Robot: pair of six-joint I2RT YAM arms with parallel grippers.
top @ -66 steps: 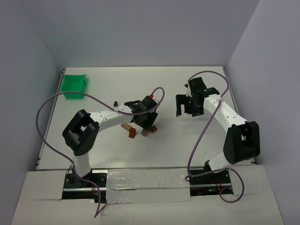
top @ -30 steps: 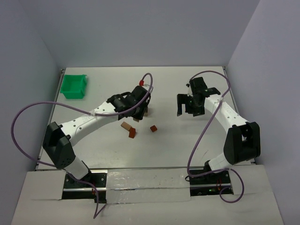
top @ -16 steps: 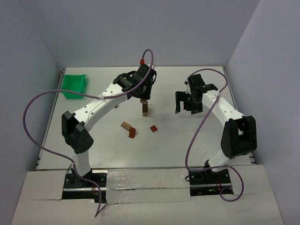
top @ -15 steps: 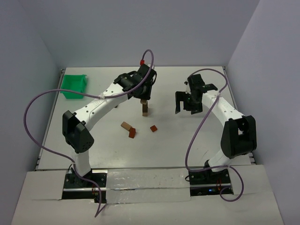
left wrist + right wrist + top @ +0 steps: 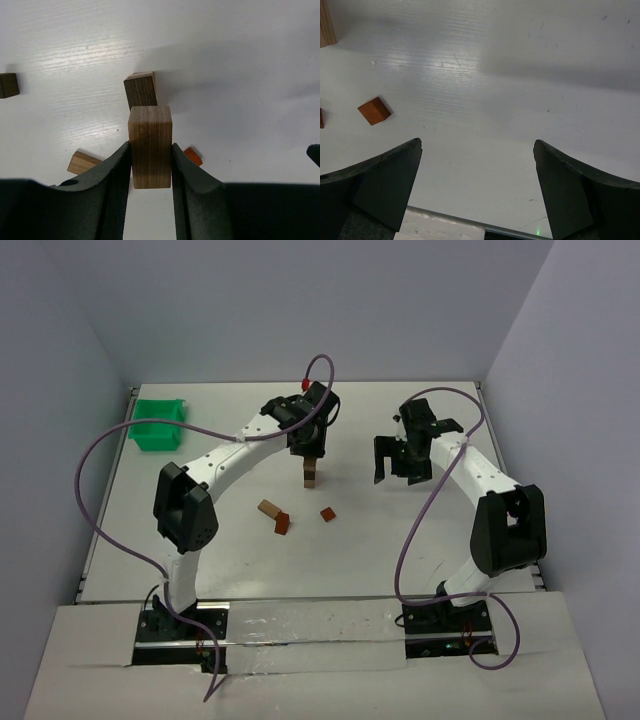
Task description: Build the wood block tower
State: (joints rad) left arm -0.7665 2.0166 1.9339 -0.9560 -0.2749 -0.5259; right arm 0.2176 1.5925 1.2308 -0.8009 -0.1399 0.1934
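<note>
The tower [image 5: 312, 477] stands upright on the table [image 5: 400, 550], a narrow stack, tan low down with a dark brown top block [image 5: 141, 90]. Directly over it a brown block [image 5: 150, 127] hangs upright, clamped in the left gripper [image 5: 150, 150]; whether it touches the top cannot be told. Nearer the arm bases than the tower lie a tan block [image 5: 268, 508], a reddish-brown block [image 5: 283, 525] just beside it, and a red block [image 5: 327, 514] apart.
</note>
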